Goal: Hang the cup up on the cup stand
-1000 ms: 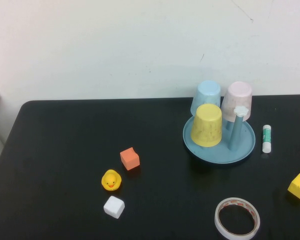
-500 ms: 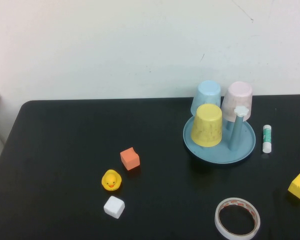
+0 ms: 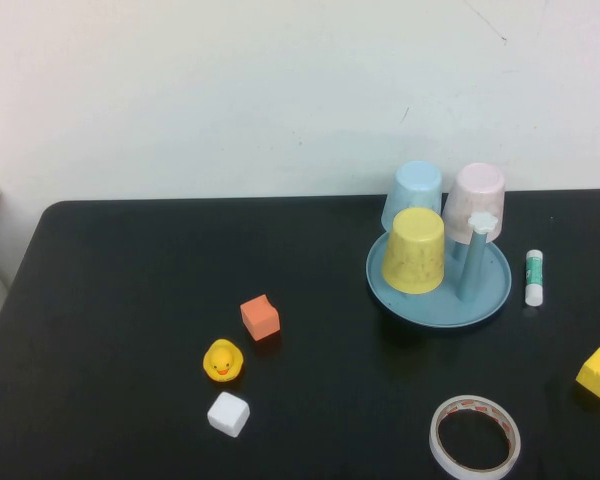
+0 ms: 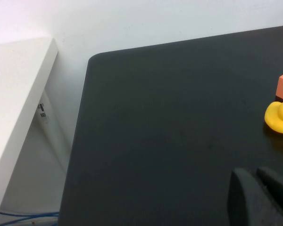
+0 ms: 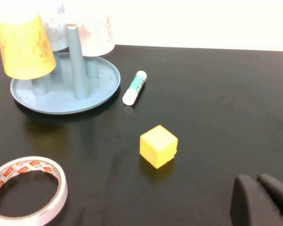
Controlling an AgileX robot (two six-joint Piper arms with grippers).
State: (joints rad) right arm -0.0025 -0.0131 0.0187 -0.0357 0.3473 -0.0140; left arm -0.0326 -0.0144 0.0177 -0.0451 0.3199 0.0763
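Note:
The yellow cup (image 3: pixel 414 250) hangs upside down on a peg of the round blue-grey cup stand (image 3: pixel 490 296) at the table's back right; it also shows in the right wrist view (image 5: pixel 24 46) on the stand (image 5: pixel 104 89). A pale blue cup (image 3: pixel 417 188) and a pale pink cup (image 3: pixel 477 195) hang on pegs behind it. One peg with a white flower cap (image 3: pixel 482 222) stands bare. Neither arm shows in the high view. My left gripper (image 4: pixel 255 175) is shut and empty over the table's near left. My right gripper (image 5: pixel 257 181) is shut and empty near the right front.
An orange cube (image 3: pixel 260 317), a yellow rubber duck (image 3: pixel 222 361) and a white cube (image 3: pixel 228 413) lie left of centre. A glue stick (image 3: pixel 534 277) lies right of the stand. A yellow cube (image 3: pixel 598 372) and a tape roll (image 3: pixel 474 437) sit at the front right.

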